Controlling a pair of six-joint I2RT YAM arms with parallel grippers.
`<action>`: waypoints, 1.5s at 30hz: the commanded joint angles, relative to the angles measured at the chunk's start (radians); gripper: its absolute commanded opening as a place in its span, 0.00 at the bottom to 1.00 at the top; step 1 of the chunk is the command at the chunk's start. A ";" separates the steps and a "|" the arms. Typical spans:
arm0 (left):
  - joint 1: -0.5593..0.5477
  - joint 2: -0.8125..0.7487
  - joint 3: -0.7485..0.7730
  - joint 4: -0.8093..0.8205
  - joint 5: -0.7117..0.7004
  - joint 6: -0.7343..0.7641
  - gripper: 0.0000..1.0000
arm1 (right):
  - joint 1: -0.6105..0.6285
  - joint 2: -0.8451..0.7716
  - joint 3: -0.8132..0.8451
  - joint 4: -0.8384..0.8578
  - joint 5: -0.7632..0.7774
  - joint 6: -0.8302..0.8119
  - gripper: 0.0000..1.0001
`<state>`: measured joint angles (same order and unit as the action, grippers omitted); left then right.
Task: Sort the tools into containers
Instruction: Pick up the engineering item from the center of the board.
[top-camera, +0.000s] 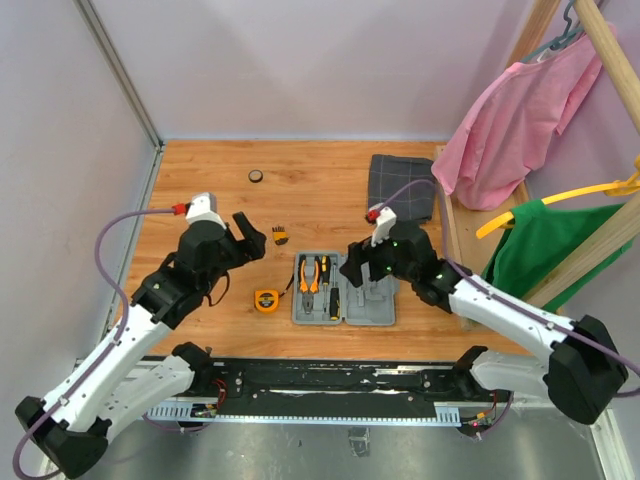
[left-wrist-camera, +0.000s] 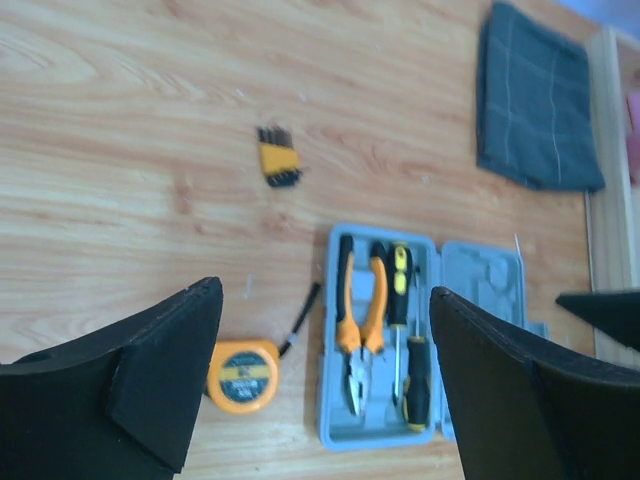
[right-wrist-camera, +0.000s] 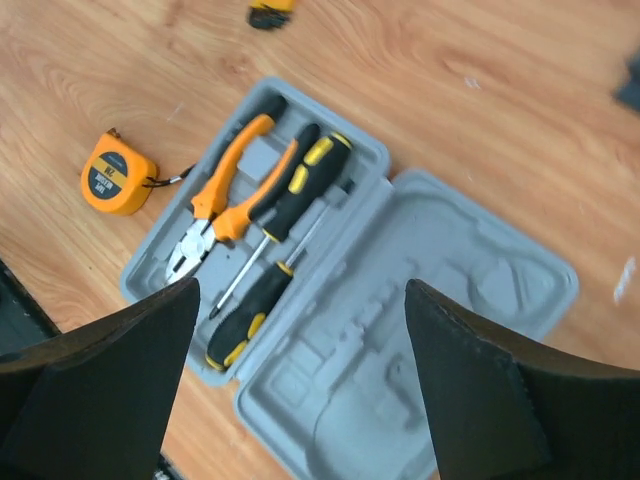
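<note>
Both claws are open and empty. The left claw (left-wrist-camera: 325, 295) hangs above the bare wood left of the tool case (right-wrist-camera: 440, 280), and the right claw (right-wrist-camera: 300, 285) hangs over the case itself, which lies open and flat near the front of the table (top-camera: 200, 170). The pliers (right-wrist-camera: 225, 200) and two screwdrivers (right-wrist-camera: 300, 185) sit in their moulded slots. Three items lie outside: the tape measure (left-wrist-camera: 241, 375), just beside the case's left edge with its black strap trailing toward it, the bit holder (left-wrist-camera: 277, 158), apart on the wood behind, and a black roll of tape at the back. Expect the tape measure to be rigid and fairly light, with a smooth rounded shell that may slip. Take it squarely across the body, not by the strap. The bit holder looks tiny, light and easy to flick away — close on its orange block, not the dark bits. The case is probably light enough to slide if pushed. You have open wood to the left and behind; the right side is tighter, with the cloth (top-camera: 402, 186) and a wooden post (top-camera: 448, 225) near the lid.
</note>
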<state>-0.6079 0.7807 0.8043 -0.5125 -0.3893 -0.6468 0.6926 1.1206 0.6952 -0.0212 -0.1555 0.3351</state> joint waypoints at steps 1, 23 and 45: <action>0.132 -0.043 0.045 -0.052 0.025 0.073 0.88 | 0.153 0.079 -0.028 0.339 0.061 -0.269 0.85; 0.415 -0.141 -0.028 -0.034 0.100 0.222 0.90 | 0.354 0.738 0.535 0.027 -0.422 -0.858 0.87; 0.416 -0.182 -0.048 -0.031 0.015 0.199 0.89 | 0.363 0.994 0.771 -0.140 -0.386 -0.923 0.87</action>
<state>-0.1986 0.6067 0.7658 -0.5701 -0.3508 -0.4458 1.0451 2.0781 1.4158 -0.1097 -0.5461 -0.5758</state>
